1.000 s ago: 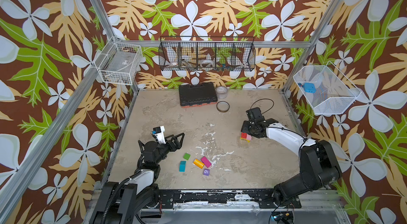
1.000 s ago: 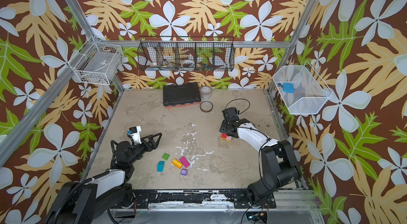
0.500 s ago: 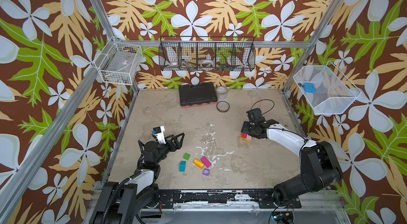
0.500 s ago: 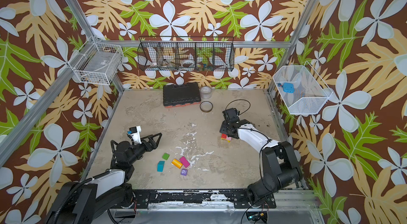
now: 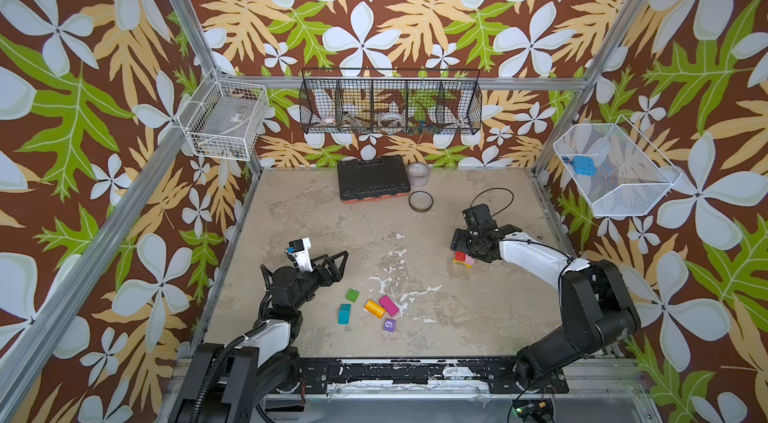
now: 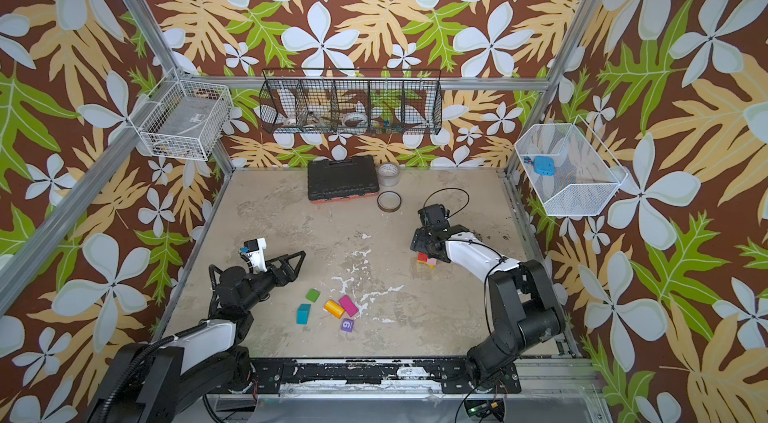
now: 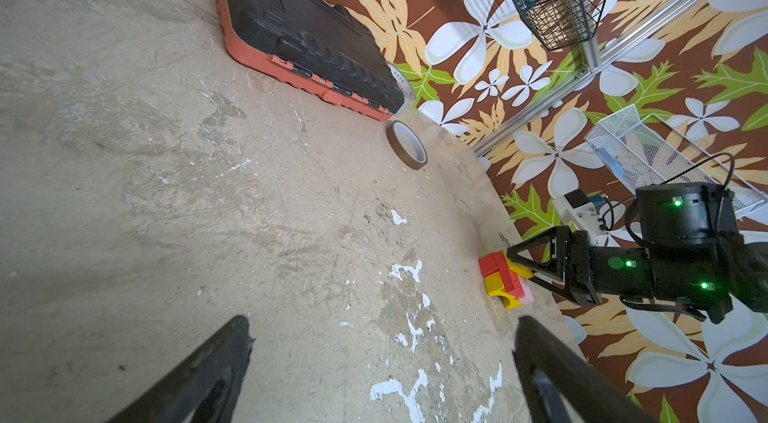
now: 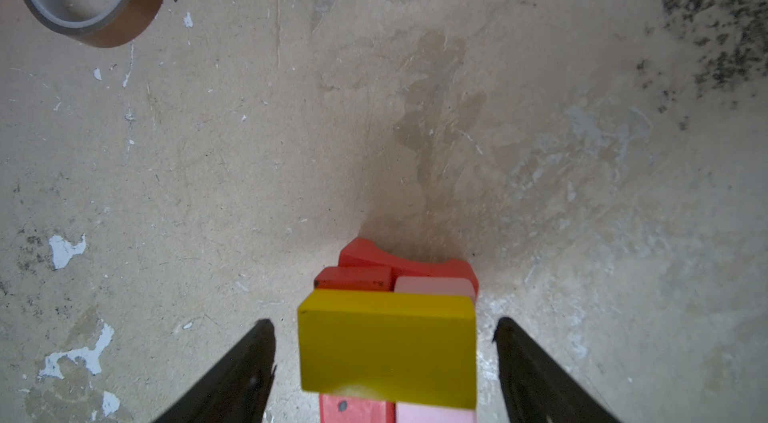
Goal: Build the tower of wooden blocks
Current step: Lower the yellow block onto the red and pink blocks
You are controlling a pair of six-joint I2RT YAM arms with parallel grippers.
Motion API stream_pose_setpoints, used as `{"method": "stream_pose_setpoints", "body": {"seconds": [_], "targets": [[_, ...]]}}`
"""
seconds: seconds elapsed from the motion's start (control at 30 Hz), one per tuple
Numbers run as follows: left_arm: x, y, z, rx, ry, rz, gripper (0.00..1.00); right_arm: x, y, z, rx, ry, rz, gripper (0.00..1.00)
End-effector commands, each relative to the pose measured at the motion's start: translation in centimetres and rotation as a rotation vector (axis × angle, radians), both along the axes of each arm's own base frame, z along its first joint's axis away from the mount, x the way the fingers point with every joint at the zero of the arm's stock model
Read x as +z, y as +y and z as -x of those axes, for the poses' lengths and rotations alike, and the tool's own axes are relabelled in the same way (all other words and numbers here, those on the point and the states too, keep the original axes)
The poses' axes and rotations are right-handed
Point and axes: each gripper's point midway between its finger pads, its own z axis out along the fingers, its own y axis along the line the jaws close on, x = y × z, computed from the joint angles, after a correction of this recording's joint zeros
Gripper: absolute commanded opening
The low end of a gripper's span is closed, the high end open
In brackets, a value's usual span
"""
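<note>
Tape roll (image 8: 145,13), black tool case (image 5: 371,177) well apart from tower (image 8: 386,346)

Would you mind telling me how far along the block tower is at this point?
Done: a low tower of red, pink and yellow blocks stands on the table. In hand: nothing; the right gripper is open around the top yellow block, gaps on both sides, and the left gripper is open and empty. Left: the green, teal, orange, magenta and purple blocks lie loose.
</note>
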Motion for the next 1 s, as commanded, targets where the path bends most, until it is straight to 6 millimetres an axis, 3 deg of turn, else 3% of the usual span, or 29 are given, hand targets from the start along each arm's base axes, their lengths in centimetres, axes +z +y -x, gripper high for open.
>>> {"method": "stream_pose_setpoints", "body": {"seconds": [0.0,0.97], "targets": [[0.8,0.0,-0.1,0.002,-0.03,0.009,1.0,0.0,-0.2,-0.6,-0.018,-0.01,0.01,0.83],[0.7,-0.1,-0.1,0.0,-0.029,0.008,1.0,-1.6,0.0,-0.1,-0.055,0.023,0.012,0.68]]}}
